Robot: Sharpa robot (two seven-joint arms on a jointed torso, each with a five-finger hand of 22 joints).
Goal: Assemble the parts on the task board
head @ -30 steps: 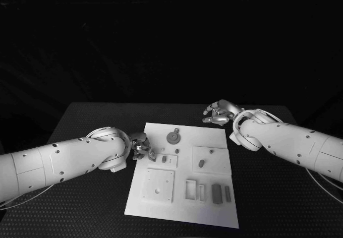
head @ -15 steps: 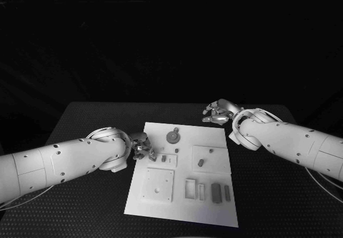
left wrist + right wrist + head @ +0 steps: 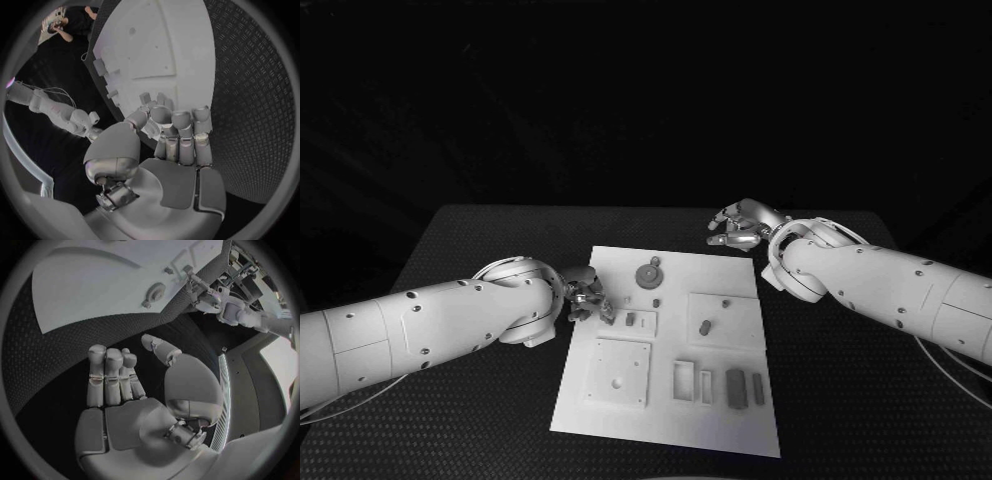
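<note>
The left hand (image 3: 586,299) sits at the task board's (image 3: 675,400) left edge, fingers (image 3: 181,131) curled around a small part (image 3: 145,98). The board lies mid-desk (image 3: 459,400), grey parts (image 3: 737,387) standing in it. Past its far right corner, the right hand (image 3: 740,226) hovers, fingers (image 3: 106,375) loosely apart, holding nothing.

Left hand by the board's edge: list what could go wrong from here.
1. The left hand sits low at the white board's left edge, close to a small part; a careless move might knock it.
2. The right hand holds nothing beyond the far corner, so it couldn't steady the board.
</note>
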